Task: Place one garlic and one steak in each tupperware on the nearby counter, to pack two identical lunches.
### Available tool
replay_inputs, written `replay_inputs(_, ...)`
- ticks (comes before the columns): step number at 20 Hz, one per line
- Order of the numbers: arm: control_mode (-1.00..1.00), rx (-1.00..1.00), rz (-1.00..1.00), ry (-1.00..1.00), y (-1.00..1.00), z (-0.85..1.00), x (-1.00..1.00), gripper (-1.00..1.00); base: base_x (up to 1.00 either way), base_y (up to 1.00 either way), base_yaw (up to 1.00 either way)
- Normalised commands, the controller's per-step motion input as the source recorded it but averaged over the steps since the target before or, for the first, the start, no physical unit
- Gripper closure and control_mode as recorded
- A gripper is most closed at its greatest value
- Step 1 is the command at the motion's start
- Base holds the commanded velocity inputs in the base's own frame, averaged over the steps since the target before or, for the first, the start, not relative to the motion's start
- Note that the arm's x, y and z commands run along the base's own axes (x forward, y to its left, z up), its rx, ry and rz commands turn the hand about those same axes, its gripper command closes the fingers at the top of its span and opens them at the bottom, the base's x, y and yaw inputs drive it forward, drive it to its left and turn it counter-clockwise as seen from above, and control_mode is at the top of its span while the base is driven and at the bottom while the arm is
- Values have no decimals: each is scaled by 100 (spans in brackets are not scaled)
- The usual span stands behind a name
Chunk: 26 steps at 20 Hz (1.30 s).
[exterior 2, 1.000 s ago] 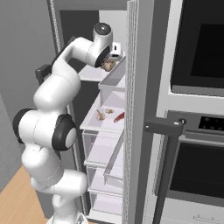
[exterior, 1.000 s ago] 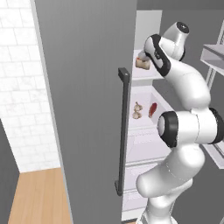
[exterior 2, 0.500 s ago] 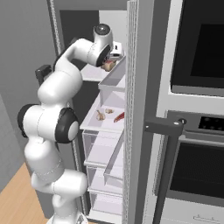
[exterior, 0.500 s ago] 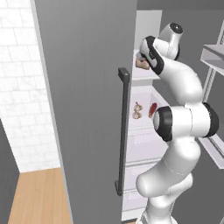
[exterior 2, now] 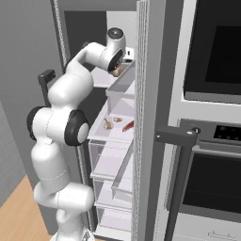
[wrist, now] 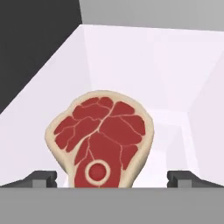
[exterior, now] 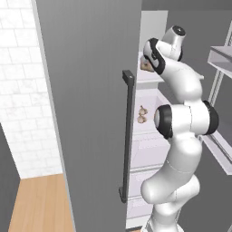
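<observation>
A chunky raw steak (wrist: 103, 140) with a pale fat edge lies on a white upper shelf of the open fridge, close in front of my gripper (wrist: 113, 178). The gripper is open, its fingertips (wrist: 43, 178) wide apart on either side of the meat and nothing between them. The same steak (exterior 2: 122, 70) shows beside the hand in the right base view. One shelf lower lie two garlic bulbs (exterior 2: 108, 124) (exterior: 142, 114) and a flatter, darker red steak (exterior 2: 128, 125). The tupperware and the counter are out of view.
The grey fridge door (exterior: 86, 113) with its dark vertical handle (exterior: 128, 136) stands open on the left. A door bin (exterior 2: 121, 87) sits just below the hand, with clear drawers (exterior 2: 110, 157) lower down. Stacked ovens (exterior 2: 212, 56) fill the right.
The arm has reached a little deeper into the fridge towards the upper shelf. The jaws have stayed open.
</observation>
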Motion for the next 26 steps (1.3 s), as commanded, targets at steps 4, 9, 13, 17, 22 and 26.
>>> replay_inputs(4,-100,0,0,0,0,-51,0,-100,0,0,0)
replay_inputs(9,-100,0,0,-6,0,-17,2,-100,0,0,0)
replay_inputs(13,-100,0,0,-10,0,0,6,-100,0,0,0)
replay_inputs(17,-100,0,0,0,2,-19,3,-100,0,0,0)
replay_inputs(22,-100,0,0,0,6,-24,0,-100,0,0,0)
replay_inputs(26,-100,0,0,0,13,-35,0,-100,0,0,0)
